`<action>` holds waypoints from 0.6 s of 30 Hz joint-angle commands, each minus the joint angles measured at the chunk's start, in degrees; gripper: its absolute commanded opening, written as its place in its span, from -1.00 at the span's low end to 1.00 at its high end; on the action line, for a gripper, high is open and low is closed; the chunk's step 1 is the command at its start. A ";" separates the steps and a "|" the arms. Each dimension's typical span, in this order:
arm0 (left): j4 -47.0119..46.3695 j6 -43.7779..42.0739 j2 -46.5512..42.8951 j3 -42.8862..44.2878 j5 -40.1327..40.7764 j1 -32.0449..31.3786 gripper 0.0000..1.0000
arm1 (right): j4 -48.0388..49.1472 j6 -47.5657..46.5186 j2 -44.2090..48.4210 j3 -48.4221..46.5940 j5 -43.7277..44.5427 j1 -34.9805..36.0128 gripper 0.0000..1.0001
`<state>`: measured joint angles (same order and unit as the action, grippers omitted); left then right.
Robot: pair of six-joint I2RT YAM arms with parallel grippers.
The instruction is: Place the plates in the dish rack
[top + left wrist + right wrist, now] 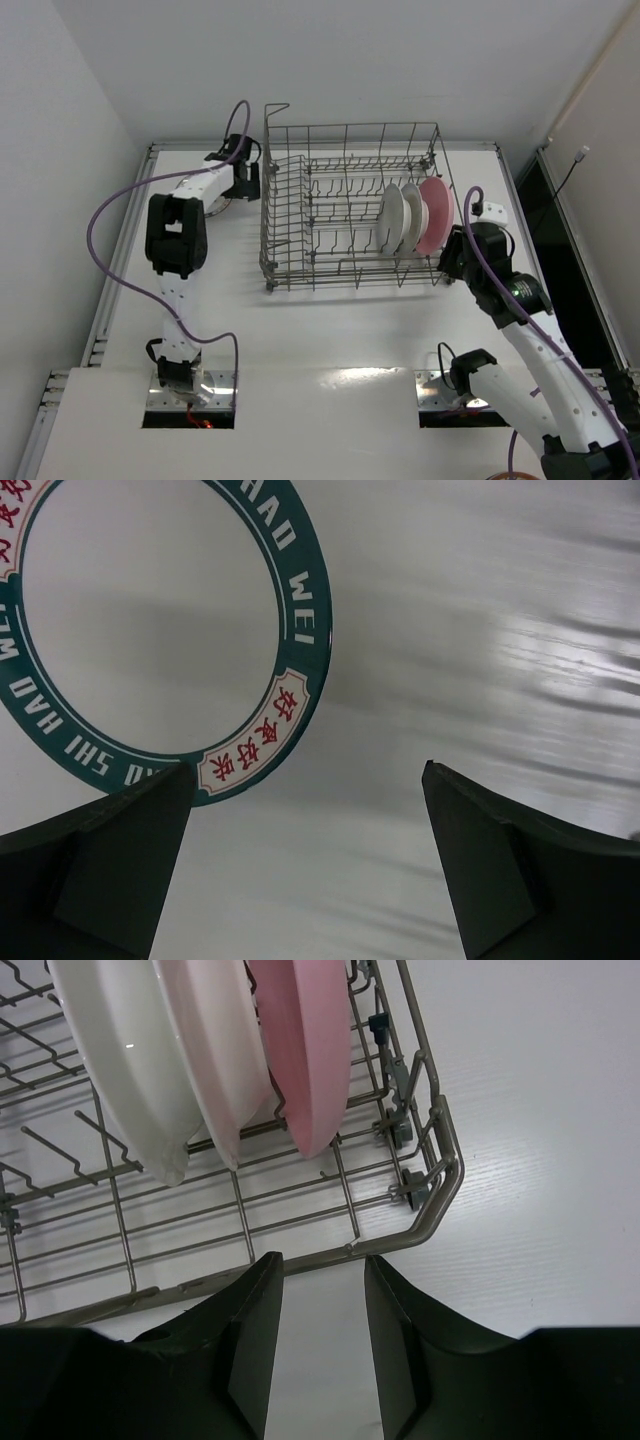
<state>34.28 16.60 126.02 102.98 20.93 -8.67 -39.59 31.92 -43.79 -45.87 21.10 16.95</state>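
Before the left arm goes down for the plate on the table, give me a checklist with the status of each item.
1. Left gripper open and empty: ok.
2. Lettered-rim plate lying flat on the table below it: ok.
3. Plate edge centred between the left fingers: not ok, it sits close to one finger.
4. Pink plate and two whitish plates upright at the right end of the dish rack: ok.
5. Free tine rows left of them: ok.
6. Right gripper open and empty at the dish rack's near right corner, clear of the wire: cannot tell.
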 commanded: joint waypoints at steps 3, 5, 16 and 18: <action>3.33 -1.04 4.41 7.06 3.76 0.93 0.86 | 0.31 -0.37 0.02 -0.28 -1.06 -0.34 -0.27; 3.86 -1.04 5.46 7.06 3.07 0.93 0.74 | 0.31 -0.37 0.02 -0.28 -1.06 -0.34 -0.25; 6.49 -2.71 11.61 7.15 10.35 0.93 0.20 | -4.08 -2.57 1.16 -3.43 -0.45 -0.34 -0.25; 7.02 -2.71 12.15 7.15 10.36 0.93 -0.09 | -4.61 -2.57 1.16 -3.96 -0.45 -0.34 -0.25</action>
<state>38.33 15.05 134.76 109.73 28.95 -8.29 -43.35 30.33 -43.38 -46.33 20.34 16.95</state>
